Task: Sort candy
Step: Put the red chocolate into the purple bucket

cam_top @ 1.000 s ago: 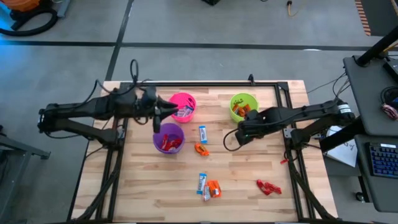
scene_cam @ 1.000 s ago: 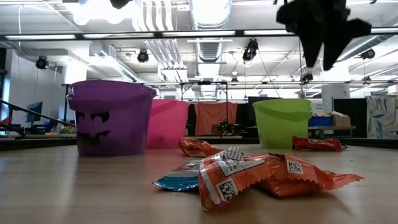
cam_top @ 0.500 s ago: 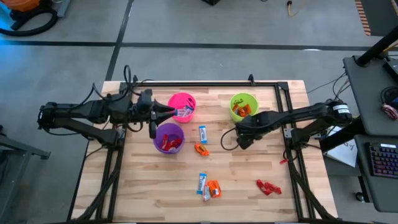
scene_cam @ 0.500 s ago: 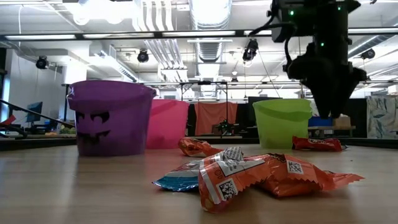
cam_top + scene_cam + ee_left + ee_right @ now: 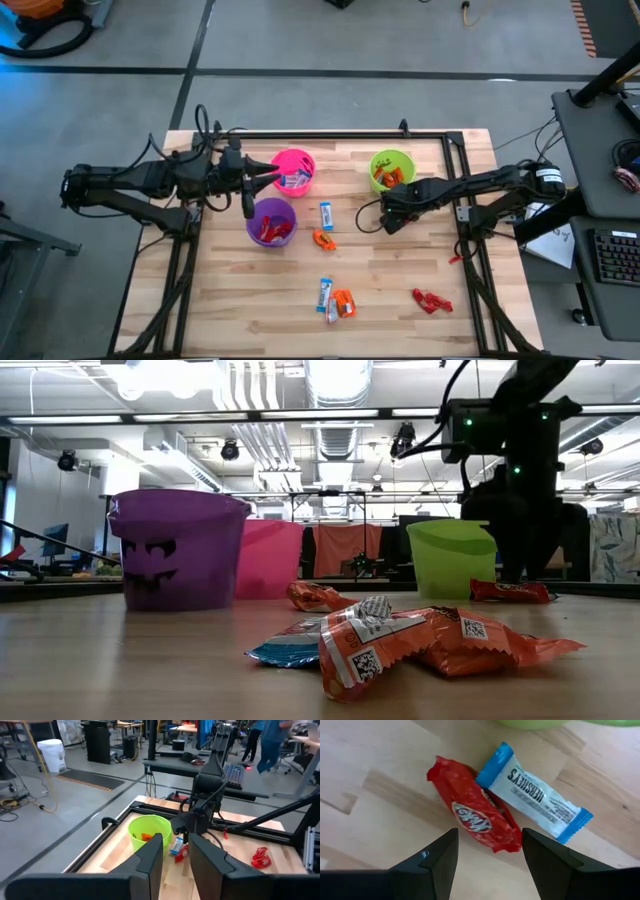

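- Right pincer (image 5: 487,857), fingers apart, hangs low over a red candy (image 5: 477,817) touching a blue-and-white bar (image 5: 532,790) on the table (image 5: 400,270).
- Left pincer (image 5: 262,178), empty with a narrow gap, hangs between pink cup (image 5: 294,171) and purple cup (image 5: 271,222).

Pink cup (image 5: 294,172), green cup (image 5: 390,171) and purple cup (image 5: 271,222) (bat-faced) stand on the wooden table (image 5: 390,285).

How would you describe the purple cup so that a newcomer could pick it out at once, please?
On the wooden table, two cups stand together on the left arm's side. Beside the pink cup is the purple cup, bearing a dark face.
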